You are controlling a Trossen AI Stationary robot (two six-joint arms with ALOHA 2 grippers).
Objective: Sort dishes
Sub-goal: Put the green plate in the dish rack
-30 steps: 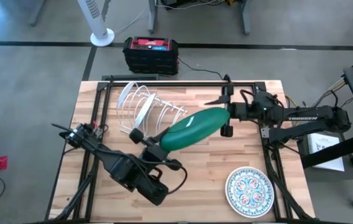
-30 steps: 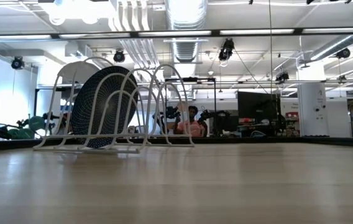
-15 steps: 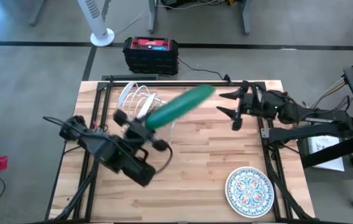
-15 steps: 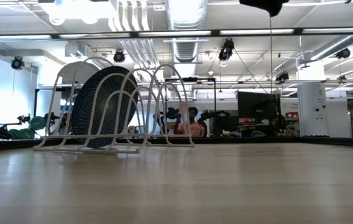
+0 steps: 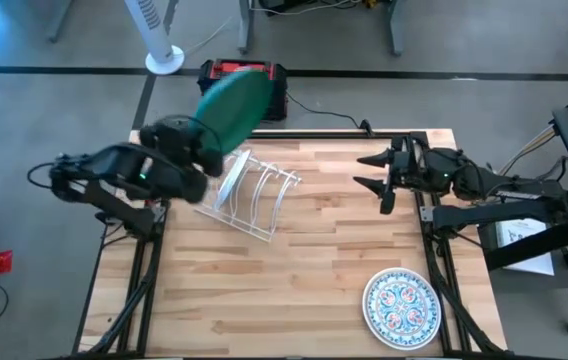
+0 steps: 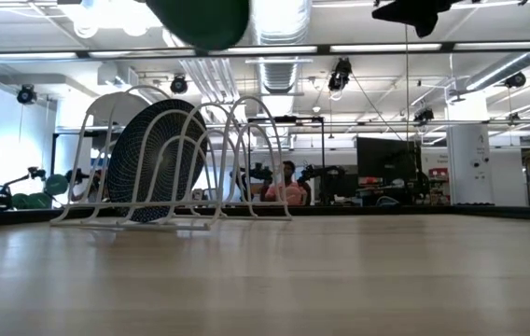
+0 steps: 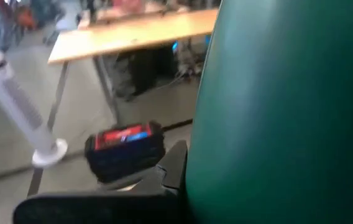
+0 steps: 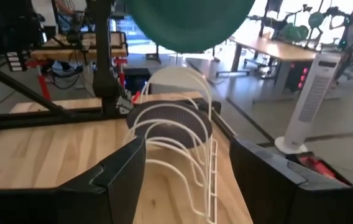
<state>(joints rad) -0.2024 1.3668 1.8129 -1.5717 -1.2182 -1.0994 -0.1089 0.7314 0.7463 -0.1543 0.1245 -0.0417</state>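
Observation:
A green plate (image 5: pixel 234 102) hangs in the air over the table's far left corner, above the white wire rack (image 5: pixel 254 192), with my left gripper (image 5: pixel 202 140) shut on it. The plate also shows in the low view (image 6: pixel 204 19) and the right wrist view (image 8: pixel 189 22). A dark teal plate (image 6: pixel 158 173) stands on edge in the rack's slots. A white floral plate (image 5: pixel 401 305) lies flat near the table's near right corner. My right gripper (image 5: pixel 374 172) hovers open at the far right, pointing at the rack, with nothing between its fingers. My left gripper holds the green plate by its rim (image 7: pixel 195 163), at the end nearest the table's left edge. The fingers (image 7: pixel 175 163) come from the left, slanting slightly downward. The plate is lifted clear, tilted on edge above the rack.
A red and black box (image 5: pixel 264 82) sits on the floor beyond the table's far edge, beside a white fan stand (image 5: pixel 162 40). The wooden top (image 5: pixel 294 280) is bare between the rack and the floral plate.
My left gripper has swung up and toward the table's far left corner, rolling as it went, and has carried the green plate from over the table's middle to above the rack. My right gripper has drawn back a little toward the right edge.

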